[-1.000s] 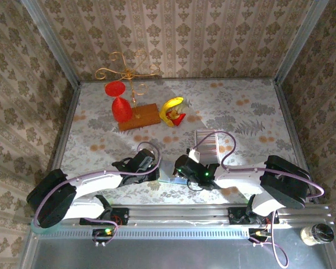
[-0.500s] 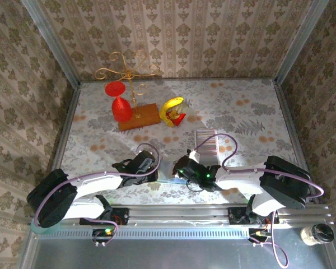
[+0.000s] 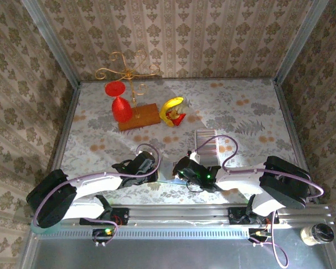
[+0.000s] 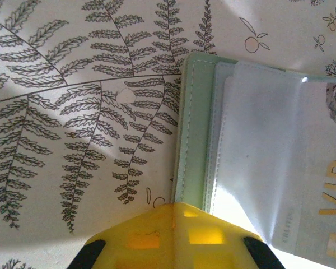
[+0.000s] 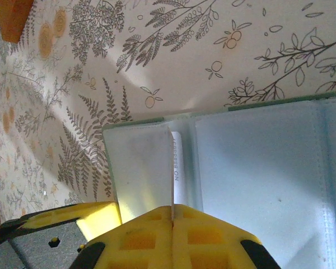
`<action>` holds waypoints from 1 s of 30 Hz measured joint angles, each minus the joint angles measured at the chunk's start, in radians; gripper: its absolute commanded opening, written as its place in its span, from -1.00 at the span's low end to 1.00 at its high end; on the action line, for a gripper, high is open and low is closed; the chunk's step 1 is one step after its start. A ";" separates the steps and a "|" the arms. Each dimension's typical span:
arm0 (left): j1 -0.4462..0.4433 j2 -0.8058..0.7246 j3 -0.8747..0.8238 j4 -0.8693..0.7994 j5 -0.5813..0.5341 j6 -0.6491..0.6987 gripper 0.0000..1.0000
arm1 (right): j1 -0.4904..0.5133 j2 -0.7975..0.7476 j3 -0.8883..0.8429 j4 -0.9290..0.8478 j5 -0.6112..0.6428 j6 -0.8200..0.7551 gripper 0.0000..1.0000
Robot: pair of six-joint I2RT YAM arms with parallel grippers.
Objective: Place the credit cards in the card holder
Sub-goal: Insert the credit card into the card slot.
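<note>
Left gripper [image 4: 173,206]: jaws fully closed, yellow tips meeting with no gap. They sit on the near left edge of the card holder [image 4: 193,129], and the green cover edge runs straight under the tips, so it looks pinched there.

Right gripper [image 5: 172,208]: jaws also fully closed. The upright edge of a translucent inner pocket flap [image 5: 139,165] lines up with the seam between the tips, so it looks nipped there. A printed card edge [image 5: 177,162] stands just beside that flap, but I cannot tell whether it is caught too.

The card holder lies open and flat on the desk [image 3: 241,112], between the two grippers at the near edge, bluish-grey inside facing up. The left wrist view shows a pale card with gold VIP lettering [image 4: 333,190] under a clear sleeve.

A ribbed silvery rack lies on the desk just beyond the right gripper. It is not touched by either set of jaws, and the right arm's cable loops over it.
</note>
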 measured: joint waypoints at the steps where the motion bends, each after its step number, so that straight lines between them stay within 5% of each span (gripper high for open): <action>1: 0.000 0.000 0.000 0.000 0.000 -0.002 -0.87 | 0.000 0.000 -0.001 0.000 -0.005 0.002 -1.00; 19: -0.003 -0.016 -0.008 -0.006 0.000 -0.003 -0.84 | 0.000 0.007 -0.001 -0.013 -0.047 -0.025 -0.72; 30: -0.014 -0.063 -0.014 -0.068 -0.002 -0.010 -0.73 | -0.008 0.020 0.021 -0.077 -0.051 -0.073 -0.72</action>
